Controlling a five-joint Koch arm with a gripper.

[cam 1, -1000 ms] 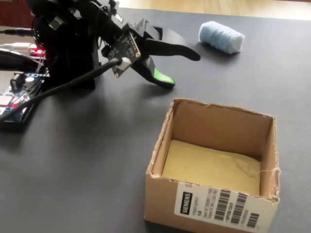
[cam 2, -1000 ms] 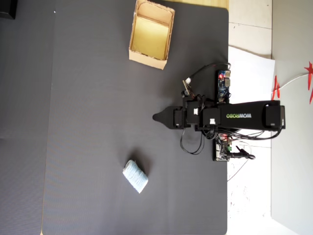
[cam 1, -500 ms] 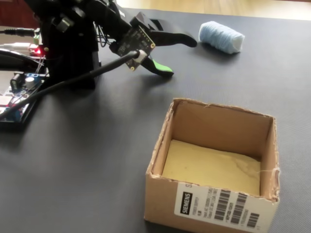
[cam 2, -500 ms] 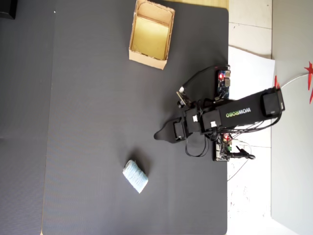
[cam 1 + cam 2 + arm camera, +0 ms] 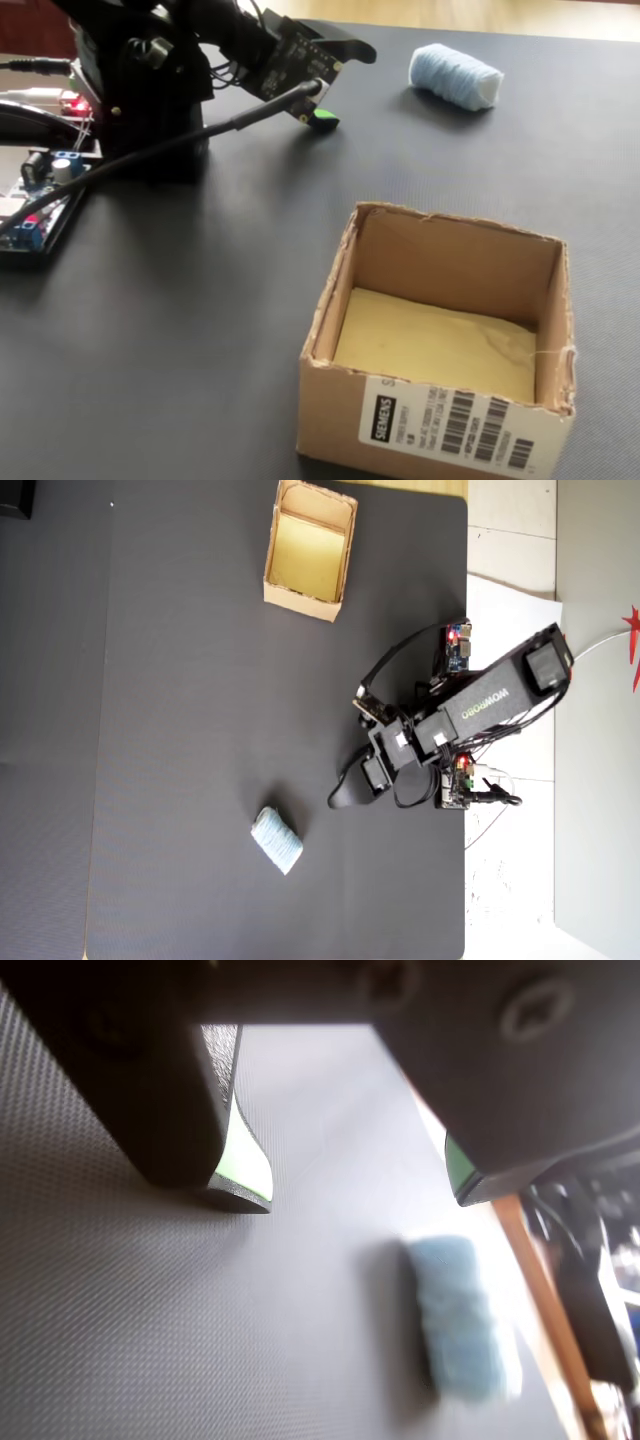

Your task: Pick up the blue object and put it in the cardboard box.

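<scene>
The blue object (image 5: 455,76) is a pale ribbed roll lying on the dark mat at the far right of the fixed view. From overhead the blue object (image 5: 277,840) lies low and left of centre. My gripper (image 5: 355,1190) is open, its green-lined jaws wide apart with only mat between them. In the wrist view the blue object (image 5: 460,1320) lies beyond the jaws, to the lower right and apart from them. The gripper (image 5: 338,798) points at the roll from a short way off. The cardboard box (image 5: 455,265) stands open and empty in front; overhead it is the box (image 5: 300,602) at the top.
The arm's base, circuit boards (image 5: 40,190) with a red light and loose cables (image 5: 400,655) crowd the mat's edge. A white sheet (image 5: 510,610) lies beyond that edge. A wooden strip (image 5: 545,1290) runs along the mat's border close behind the roll.
The arm has swung away from the box side toward the blue roll. The gripper has stayed open throughout. Roll and box have not moved.
</scene>
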